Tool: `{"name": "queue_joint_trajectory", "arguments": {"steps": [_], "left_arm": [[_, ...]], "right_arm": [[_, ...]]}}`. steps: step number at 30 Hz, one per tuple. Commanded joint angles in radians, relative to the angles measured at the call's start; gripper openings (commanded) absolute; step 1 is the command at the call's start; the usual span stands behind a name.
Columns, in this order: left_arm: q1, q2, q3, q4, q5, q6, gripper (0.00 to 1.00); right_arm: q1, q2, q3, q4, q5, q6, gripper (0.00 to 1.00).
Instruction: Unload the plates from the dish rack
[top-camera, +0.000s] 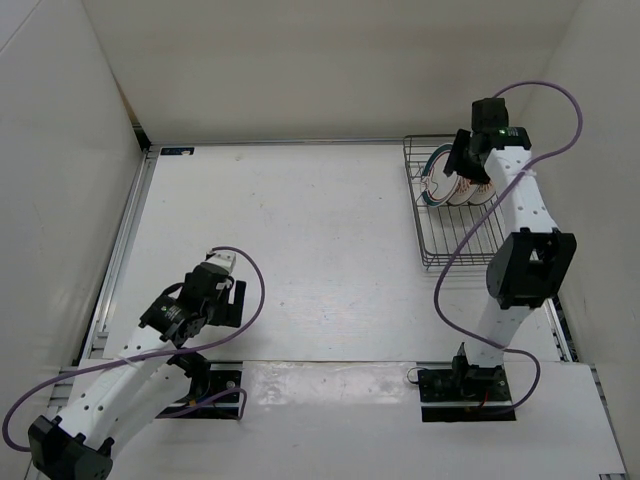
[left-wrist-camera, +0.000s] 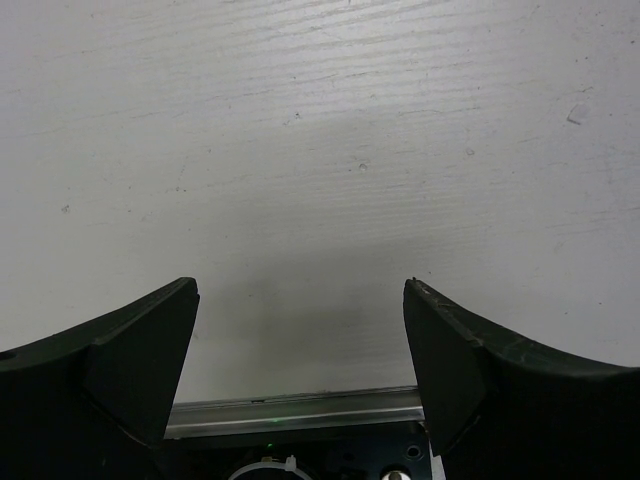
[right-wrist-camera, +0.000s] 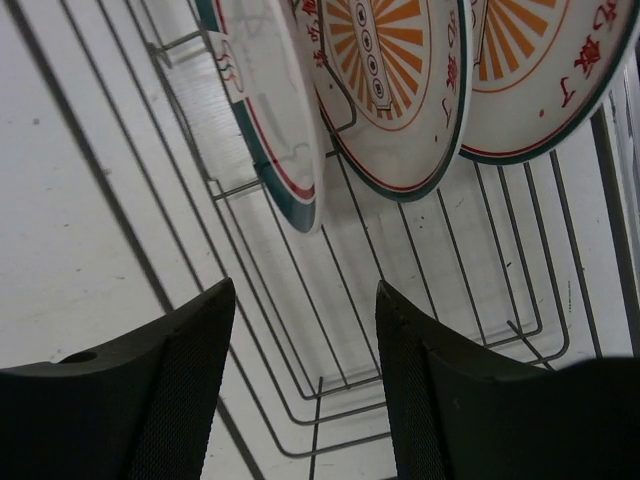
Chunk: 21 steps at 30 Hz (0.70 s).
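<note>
1. Right gripper (right-wrist-camera: 305, 300): fingers parted partway, gripping nothing, near three plates (right-wrist-camera: 390, 90).
2. Plates stand on edge, side by side across the far end of one dish rack (top-camera: 455, 240), whose long axis runs near-to-far.
3. Left gripper (left-wrist-camera: 300, 290): fingers spread wide, empty, over the table (left-wrist-camera: 300, 120).

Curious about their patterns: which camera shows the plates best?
The right wrist view: the plates fill its top, patterns clear. The top view shows them tiny in the dish rack; the left wrist view, none.
</note>
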Motion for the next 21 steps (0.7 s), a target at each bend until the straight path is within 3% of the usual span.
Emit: {"name": "queue_joint_trajectory", "arguments": {"steps": [1, 7, 11, 14, 15, 21], "left_arm": [[-0.005, -0.006, 0.036, 0.011, 0.015, 0.015, 0.95], [-0.003, 0.000, 0.038, 0.021, 0.047, 0.022, 0.95], [-0.003, -0.004, 0.041, 0.017, 0.051, 0.020, 0.95], [-0.003, 0.000, 0.035, 0.024, 0.060, 0.020, 0.95], [-0.002, 0.008, 0.035, 0.025, 0.061, 0.023, 0.95], [-0.003, 0.028, 0.041, 0.018, 0.067, 0.023, 0.95]], "right_arm": [[-0.004, 0.052, 0.064, -0.011, 0.061, -0.022, 0.62], [0.000, 0.140, 0.123, -0.023, 0.113, -0.009, 0.58], [-0.001, 0.144, 0.069, 0.104, 0.112, -0.029, 0.48], [-0.004, 0.172, 0.086, 0.131, 0.109, -0.034, 0.38], [-0.004, 0.181, 0.090, 0.134, 0.113, -0.034, 0.24], [-0.001, 0.233, 0.097, 0.132, 0.099, -0.032, 0.09]]}}
